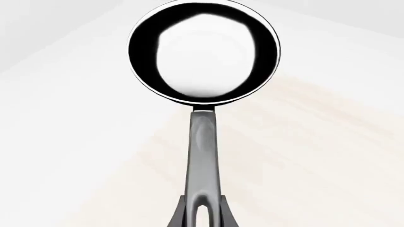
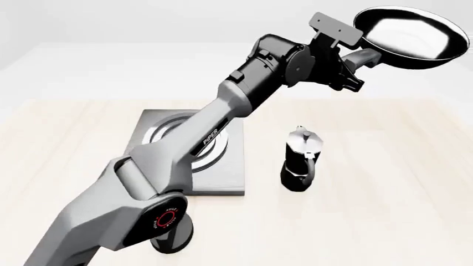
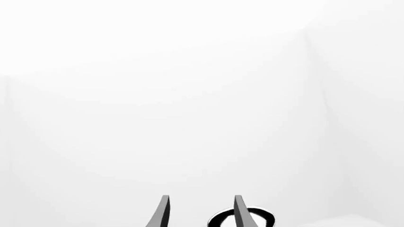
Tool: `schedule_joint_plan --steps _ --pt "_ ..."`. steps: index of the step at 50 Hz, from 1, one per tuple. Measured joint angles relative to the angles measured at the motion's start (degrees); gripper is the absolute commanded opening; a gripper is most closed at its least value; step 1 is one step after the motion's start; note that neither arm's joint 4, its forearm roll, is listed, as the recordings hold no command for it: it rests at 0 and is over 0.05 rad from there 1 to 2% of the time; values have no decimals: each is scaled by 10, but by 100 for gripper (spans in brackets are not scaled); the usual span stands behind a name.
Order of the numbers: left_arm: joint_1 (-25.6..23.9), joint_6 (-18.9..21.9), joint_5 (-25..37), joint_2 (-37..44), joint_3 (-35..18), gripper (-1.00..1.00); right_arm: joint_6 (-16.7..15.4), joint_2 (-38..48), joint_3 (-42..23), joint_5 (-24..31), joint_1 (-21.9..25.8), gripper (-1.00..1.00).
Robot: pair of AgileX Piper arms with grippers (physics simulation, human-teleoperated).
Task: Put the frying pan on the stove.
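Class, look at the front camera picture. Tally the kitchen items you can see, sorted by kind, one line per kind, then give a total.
Frying pan: 1, held up in the air by the left hand
Stove: 1, lying flat on the table
Moka pot: 1, upright beside the stove
Total: 3

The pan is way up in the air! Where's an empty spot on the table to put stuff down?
The frying pan hangs high in the left gripper. Bare tabletop lies right of the moka pot and left of the stove. The strip between stove and moka pot is narrow, and the left arm crosses above the stove.
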Motion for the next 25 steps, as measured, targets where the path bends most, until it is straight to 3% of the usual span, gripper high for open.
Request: schedule_joint_plan --steps 14,15,21,25 --pt "20 1 0 10 -21 -100 0 0 8 -5 -1 100" --pt "22 1 -10 0 -1 -100 0 0 9 -6 -1 100" --pt "27 0 -124 -158 265 -100 0 0 11 -7 -1 100" --pt "31 0 -176 -237 391 -100 0 0 11 -7 -1 100"
